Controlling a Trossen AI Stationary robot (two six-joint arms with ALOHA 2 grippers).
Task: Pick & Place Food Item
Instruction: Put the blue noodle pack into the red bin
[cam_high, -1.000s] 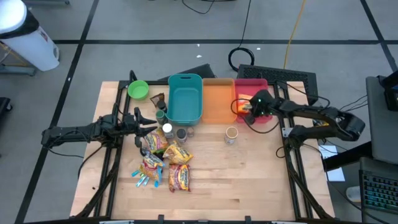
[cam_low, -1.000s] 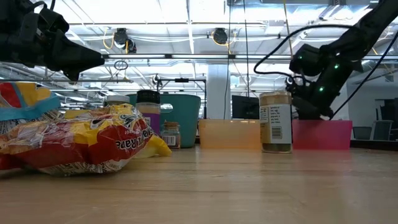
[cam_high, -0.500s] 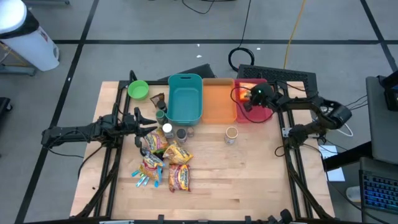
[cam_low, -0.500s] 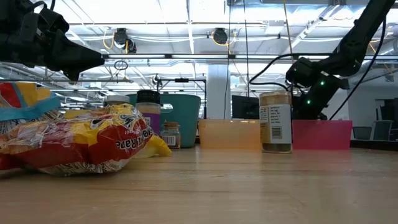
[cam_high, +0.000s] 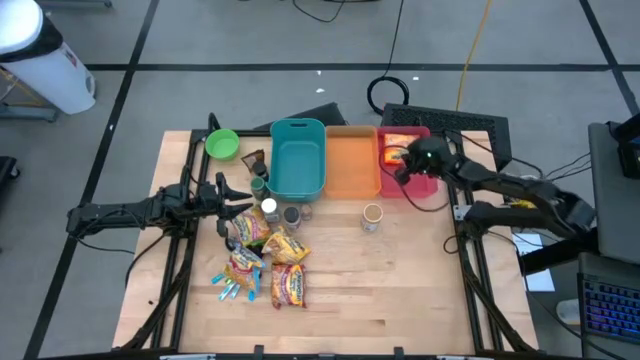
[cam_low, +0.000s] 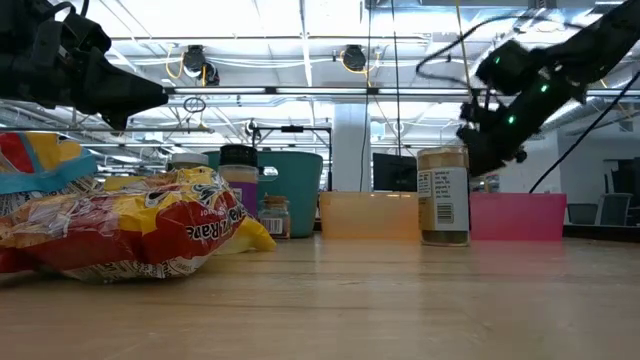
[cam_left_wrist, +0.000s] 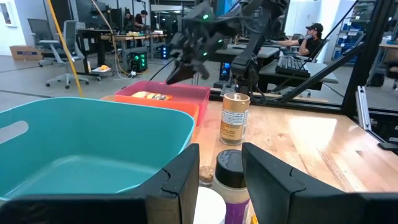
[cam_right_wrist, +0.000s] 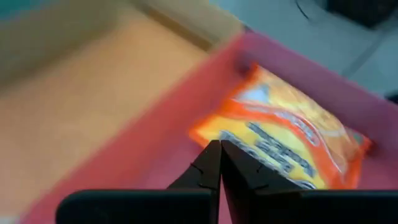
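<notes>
An orange-and-yellow food packet (cam_right_wrist: 289, 144) lies flat inside the pink bin (cam_high: 428, 188), toward its far end, touching the bin's floor, label side up.

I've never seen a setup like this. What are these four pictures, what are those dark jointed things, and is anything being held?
They show one table from above, from tabletop height, and from a camera on each arm's wrist. The dark things are two robot arms. The right gripper, shut and empty, hangs above the pink bin, where an orange snack packet lies. The left gripper waits, part open and empty, by the spice jars. An orange bin, teal bin, green bowl and more snack bags sit on the wooden table.
</notes>
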